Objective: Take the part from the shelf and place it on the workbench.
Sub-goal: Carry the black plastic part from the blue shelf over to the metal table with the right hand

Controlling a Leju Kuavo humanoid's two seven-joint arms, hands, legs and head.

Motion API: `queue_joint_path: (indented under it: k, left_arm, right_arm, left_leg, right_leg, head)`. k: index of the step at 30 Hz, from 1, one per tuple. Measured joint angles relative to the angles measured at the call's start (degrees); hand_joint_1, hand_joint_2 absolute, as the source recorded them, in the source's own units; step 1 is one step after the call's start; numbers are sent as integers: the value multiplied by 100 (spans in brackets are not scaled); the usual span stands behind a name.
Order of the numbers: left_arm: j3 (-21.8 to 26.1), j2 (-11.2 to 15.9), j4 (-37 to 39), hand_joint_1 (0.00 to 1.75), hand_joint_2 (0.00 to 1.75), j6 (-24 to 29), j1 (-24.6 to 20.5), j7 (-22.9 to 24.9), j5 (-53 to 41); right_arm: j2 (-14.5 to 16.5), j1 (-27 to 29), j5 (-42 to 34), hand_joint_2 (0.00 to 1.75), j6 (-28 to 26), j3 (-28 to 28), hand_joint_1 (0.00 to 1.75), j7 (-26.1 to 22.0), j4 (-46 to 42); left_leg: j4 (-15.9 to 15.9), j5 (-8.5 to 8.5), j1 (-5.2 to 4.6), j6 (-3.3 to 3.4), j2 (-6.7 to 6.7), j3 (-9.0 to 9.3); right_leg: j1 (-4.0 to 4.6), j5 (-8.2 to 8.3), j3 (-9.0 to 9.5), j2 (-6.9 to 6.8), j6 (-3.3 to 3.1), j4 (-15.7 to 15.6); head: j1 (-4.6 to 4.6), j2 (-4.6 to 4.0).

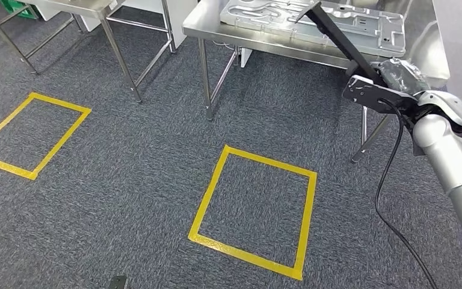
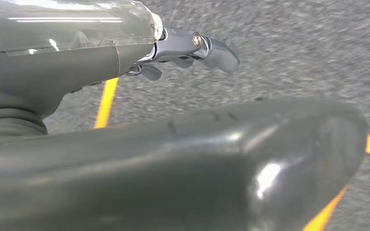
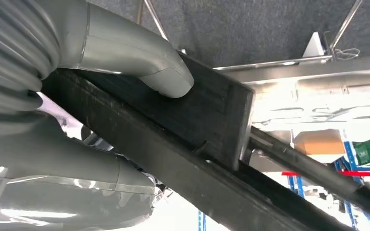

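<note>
Fig. legend, largest item first. Floor: grey carpet w/ two yellow tape squares (image 1: 254, 209), the nearer one just short of the workbench.

Workbench (image 1: 216, 25): steel table ahead of you, upper right in head view; a pale moulded panel (image 1: 313, 19) already lies on its top.

Part (image 1: 337, 33): long black bar, slanting up from the right hand over the bench edge, its far end above the panel. It is off the shelf & carried, not yet set down.

Right hand (image 1: 391, 81): grips the bar partway along. In the right wrist view the thumb (image 3: 139, 57) presses flat on a black block (image 3: 212, 115) of the bar, other fingers wrapped beneath.

Left hand (image 2: 192, 48): hangs over the carpet, holds nothing; fingers slightly bent & apart.

Progress, as judged: pickup done, approach looks nearly done. Left for you: close in on the bench, lower the bar onto a free patch of the top, release.
</note>
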Motion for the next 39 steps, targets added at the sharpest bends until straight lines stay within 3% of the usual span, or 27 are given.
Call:
queue_joint_path:
  k: [2, 3, 4, 5, 7, 8, 9, 11, 12, 14, 15, 17, 18, 19, 20, 23, 24, 26, 28, 30, 32, 33, 34, 35, 38, 39]
  left_arm:
    - [2, -4, 0, 0, 0, -2, 1, 0, -1]
    - [2, -7, 0, 0, 0, -5, 11, 1, -2]
    - [3, -9, 0, 0, 0, -11, 24, 2, -5]
    - [3, -11, 1, 0, 0, -21, 37, 3, -10]
    - [4, -15, 5, 0, 0, -48, 56, 11, -34]
    - [3, -14, 9, 0, 0, -60, 43, 16, -57]
    - [3, -14, 10, 0, 0, -71, 26, 23, -84]
    - [1, -7, 10, 0, 0, -96, -21, 32, -127]
    - [0, -3, 9, 0, 0, -110, -35, 32, -144]
    - [-4, 3, 10, 0, 0, -139, -55, 22, -179]
    - [-7, 3, 10, 0, 0, -151, -62, 17, -194]
    - [-12, 3, 11, 0, 0, -165, -61, 15, -205]
    - [-13, 3, 11, 0, 0, -167, -57, 13, -206]
    - [-14, 4, 11, 0, 0, -169, -48, 10, -205]
    - [-13, 4, 11, 0, 0, -171, -35, 7, -203]
    - [-12, 26, 28, 0, 0, -175, 36, 22, -198]
    - [-13, 33, 34, 0, 0, -175, 43, 35, -198]
    - [-13, 38, 38, 0, 0, -175, 17, 53, -197]
    - [-11, 38, 37, 0, 0, -175, -8, 58, -195]
    - [-10, 37, 37, 0, 0, -175, -26, 64, -194]
    - [-9, 32, 38, 0, 0, -179, -29, 67, -194]
    - [-10, 27, 38, 0, 0, -181, -21, 68, -195]
    - [-10, 21, 39, 0, 0, -185, -8, 69, -195]
    - [-10, 15, 39, 0, 0, -188, 8, 70, -195]
    - [-9, -7, 41, 0, 0, -190, 39, 68, -194]
    - [-9, -10, 42, 0, 0, -190, 31, 67, -193]
  right_arm:
    - [4, 22, 22, 175, -4, -1, 175, 10, 26]
    - [4, 36, 42, 175, -6, -1, 175, 16, 43]
    - [4, 41, 70, 175, -16, -2, 175, 29, 59]
    - [4, 42, 120, 175, -46, -3, 175, 47, 77]
    - [6, 36, 270, 175, -159, -7, 175, 124, 131]
    - [21, 23, 358, 175, -215, -10, 175, 176, 157]
    - [47, -11, 433, 175, -236, -18, 175, 238, 176]
    - [140, -181, 545, 175, -120, -44, 175, 336, 201]
    - [209, -309, 579, 175, 27, -56, 175, 358, 234]
    - [389, -571, 613, 175, 420, -61, 175, 341, 368]
    - [493, -655, 616, 175, 595, -61, 175, 323, 452]
    - [671, -720, 616, 175, 813, -54, 175, 297, 600]
    - [747, -733, 616, 175, 881, -49, 175, 272, 652]
    - [816, -761, 617, 175, 966, -43, 175, 237, 703]
    - [892, -805, 615, 175, 1086, -32, 175, 192, 757]
    - [1149, -939, 537, 175, 1610, 60, 175, 102, 975]
    - [1238, -972, 496, 175, 1786, 98, 175, 96, 1032]
    - [1389, -1077, 433, 175, 2024, 144, 175, 100, 1083]
    - [1493, -1245, 381, 175, 2117, 164, 175, 106, 1103]
    - [1560, -1376, 322, 175, 2206, 179, 175, 119, 1150]
    - [1588, -1375, 282, 175, 2276, 199, 175, 168, 1216]
    - [1592, -1355, 273, 175, 2286, 214, 175, 204, 1245]
    - [1591, -1343, 268, 175, 2282, 230, 175, 239, 1268]
    - [1585, -1345, 265, 175, 2271, 240, 175, 267, 1283]
    - [1546, -1379, 255, 175, 2202, 254, 175, 293, 1311]
    - [1529, -1388, 259, 175, 2169, 258, 175, 294, 1303]
  left_leg:
    - [-13, -176, 16, -7, -24, 223]
    - [-13, -273, 24, -17, -35, 344]
    - [-13, -374, 30, -29, -43, 472]
    - [-13, -483, 33, -46, -46, 606]
    - [-10, -696, 25, -95, -54, 837]
    - [-26, -796, 24, -129, -52, 922]
    - [-29, -856, 19, -166, -43, 999]
    - [80, -834, 26, -240, -18, 1038]
    - [289, -753, 31, -274, -8, 974]
    - [941, -710, 53, -347, -5, 620]
    - [1275, -819, 62, -380, -3, 397]
    - [1628, -1310, 74, -406, -3, 0]
    - [1601, -1527, 75, -399, -3, -139]
    - [1445, -1618, 70, -384, -3, -240]
    - [1176, -1499, 59, -357, -3, -300]
    - [243, -138, -4, -207, -7, -328]
    - [94, 156, -18, -164, -6, -294]
    - [18, 127, -20, -116, -1, -165]
    - [-75, 53, 9, -71, -9, -18]
    - [-164, -35, 43, -49, -27, 166]
    - [-221, -156, 67, -50, -62, 379]
    - [-237, -228, 76, -58, -84, 495]
    - [-245, -306, 83, -69, -102, 612]
    - [-246, -391, 87, -82, -112, 728]
    - [-240, -662, 76, -149, -113, 1024]
    - [-263, -738, 70, -182, -112, 1096]
  right_leg:
    - [-26, -463, -353, -9, 44, 224]
    - [-38, -641, -448, -16, 64, 145]
    - [-48, -675, -498, -28, 75, -52]
    - [-55, -473, -513, -49, 78, -361]
    - [-44, 490, -498, -116, 40, -1060]
    - [-21, 883, -482, -130, 7, -1280]
    - [0, 1082, -460, -126, -35, -1389]
    - [11, 955, -355, -86, -138, -1397]
    - [-2, 886, -279, -69, -190, -1419]
    - [-19, 754, -99, -28, -260, -1463]
    - [-19, 677, -2, -4, -275, -1477]
    - [-16, 500, 224, 29, -280, -1489]
    - [-14, 406, 341, 33, -278, -1492]
    - [-11, 310, 457, 33, -273, -1493]
    - [-5, 217, 571, 31, -267, -1495]
    - [17, -41, 870, 45, -223, -1525]
    - [17, -93, 943, 57, -193, -1548]
    - [22, -95, 999, 67, -116, -1511]
    - [25, -38, 857, 36, -62, -1150]
    - [11, -155, 482, 3, -23, -496]
    - [-12, -479, 75, -5, 29, 7]
    - [-24, -614, -69, -10, 48, 62]
    - [-33, -644, -154, -18, 61, -45]
    - [-37, -513, -186, -30, 64, -303]
    - [-7, 615, -147, -97, 12, -1327]
    - [15, 851, -125, -106, -27, -1490]
  head:
    - [1, 0]
    - [1, 0]
    - [1, 0]
    - [1, 0]
    - [-4, 0]
    - [-4, 0]
    - [3, 0]
    - [16, 0]
    - [16, 0]
    - [6, 1]
    - [4, 1]
    - [4, 0]
    - [4, 0]
    - [5, -1]
    - [5, -1]
    - [7, -1]
    - [7, 0]
    - [6, -1]
    - [3, 1]
    - [2, 1]
    - [3, 1]
    - [3, 1]
    - [3, 1]
    - [3, 1]
    - [5, -1]
    - [7, -1]
